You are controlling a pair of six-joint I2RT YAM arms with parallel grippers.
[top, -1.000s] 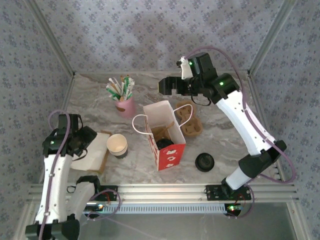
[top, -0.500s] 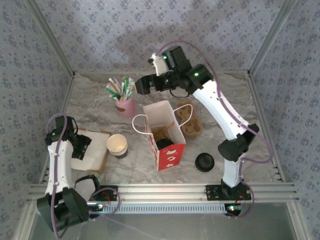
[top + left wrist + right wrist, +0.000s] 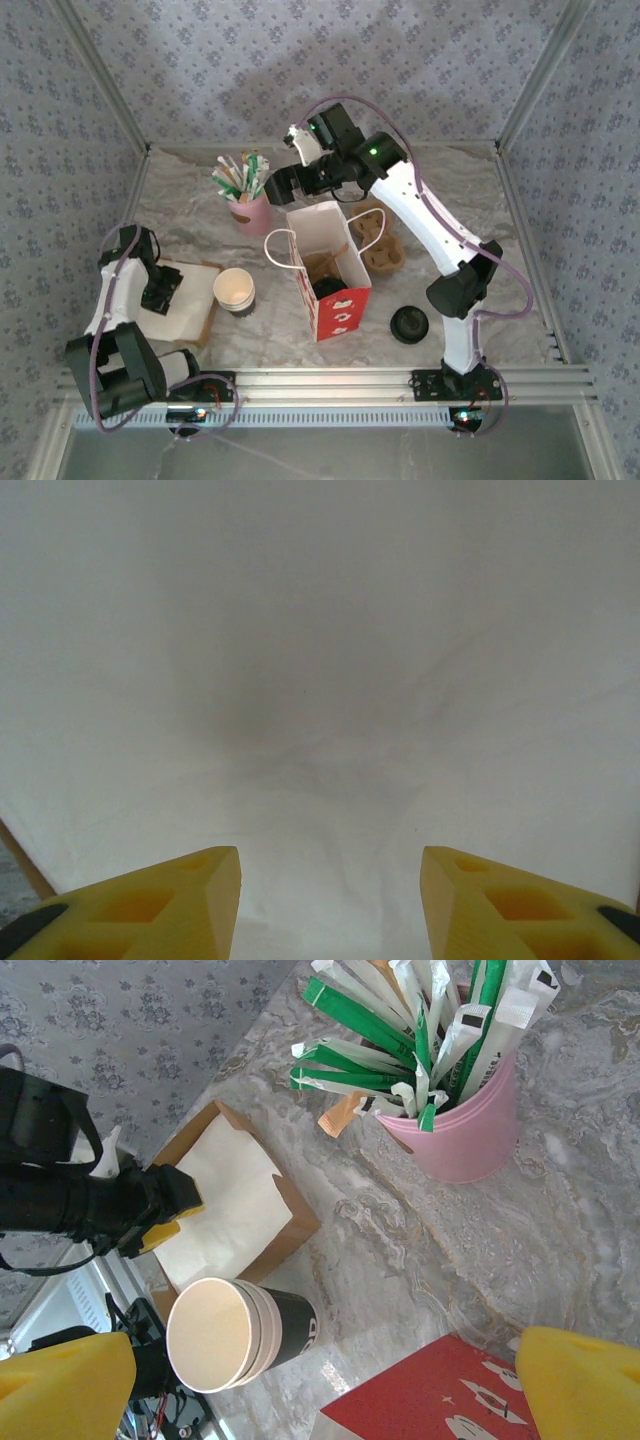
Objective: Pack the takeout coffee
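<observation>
While the left gripper sat low over the napkins left of the red bag, we noted its fingers apart, nothing between them. Right gripper hung wide open behind the bag. Coffee cup stood open-topped just left of the bag; lid lay right of it.

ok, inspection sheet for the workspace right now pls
Surface: marble table, no spills seen.
Job's things: paper bag upright, open; coffee cup unlidded, left of it; black lid, cup carrier right of it; napkins in brown tray; pink cup of sachets.
Clutter: nothing seen.
Grippers: left gripper open over the napkins; right gripper open, raised beyond the bag.
Cables: purple cables along both arms, no snag seen.
Surroundings: patterned walls, aluminium frame.
</observation>
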